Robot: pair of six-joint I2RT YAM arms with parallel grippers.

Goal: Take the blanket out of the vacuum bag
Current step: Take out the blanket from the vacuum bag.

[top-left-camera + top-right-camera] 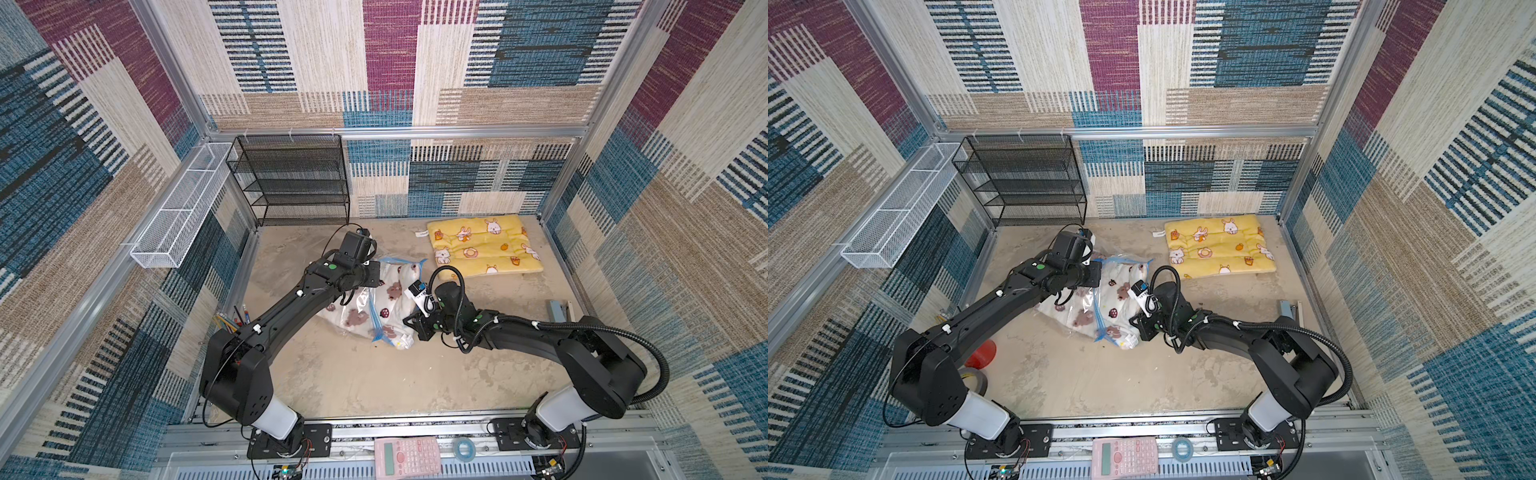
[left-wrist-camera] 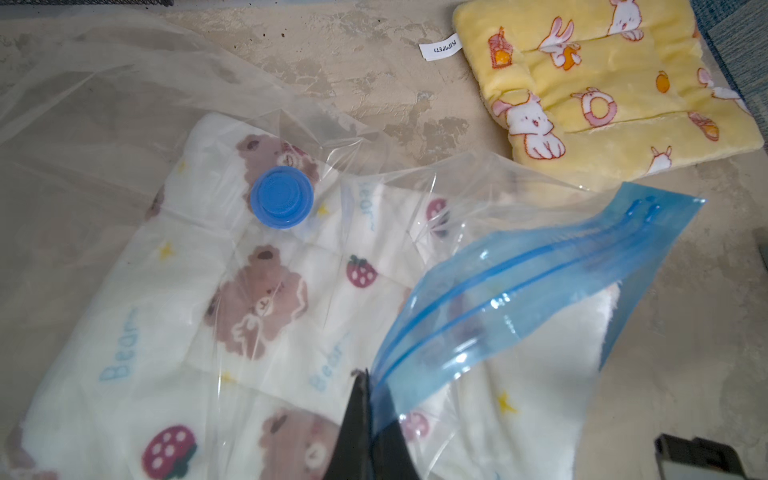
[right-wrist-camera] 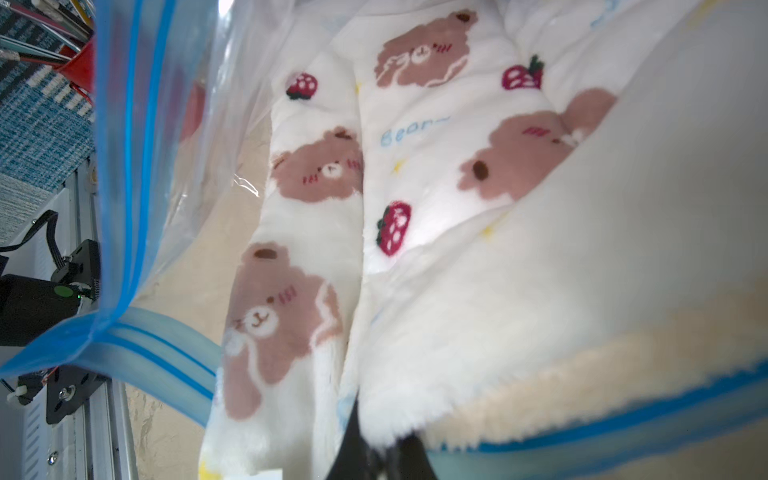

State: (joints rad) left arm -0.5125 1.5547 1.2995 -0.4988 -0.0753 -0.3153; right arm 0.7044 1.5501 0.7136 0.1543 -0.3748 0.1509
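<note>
While both arms are reaching in over the middle of the table [image 1: 353,374], the vacuum bag [image 1: 361,303] is lying crumpled between their wrists, toward the back half of the surface in both top views. The left gripper [image 2: 365,380] is showing in the left wrist view with its dark fingers pressed together on the bag's blue zip strip [image 2: 519,282], pinching one lip of it and holding that lip raised above the fabric. A round blue valve cap [image 2: 281,197] is sitting on the clear plastic over the blanket [image 2: 257,303], a white fleece printed with brown bears and strawberries.

The right gripper [image 3: 380,432] is working at the bag's open mouth from the opposite side. In the right wrist view its fingers are clamping the fluffy near edge of the blanket, with the zip strip curving around both sides of the opening. Most of the blanket is lying inside the plastic.

Off at the far right corner, only a small gap from the bag, a yellow rabbit-print mat [image 1: 484,245] is lying flat. A black mesh shelf [image 1: 291,178] is standing against the back wall, and a white wire basket [image 1: 183,208] is hanging on the left wall. A pink calculator [image 1: 407,455] and a roll of tape [image 1: 462,449] are resting on the front rail between the arm bases, and a red cup [image 1: 982,353] is peeking out beside the left arm.
</note>
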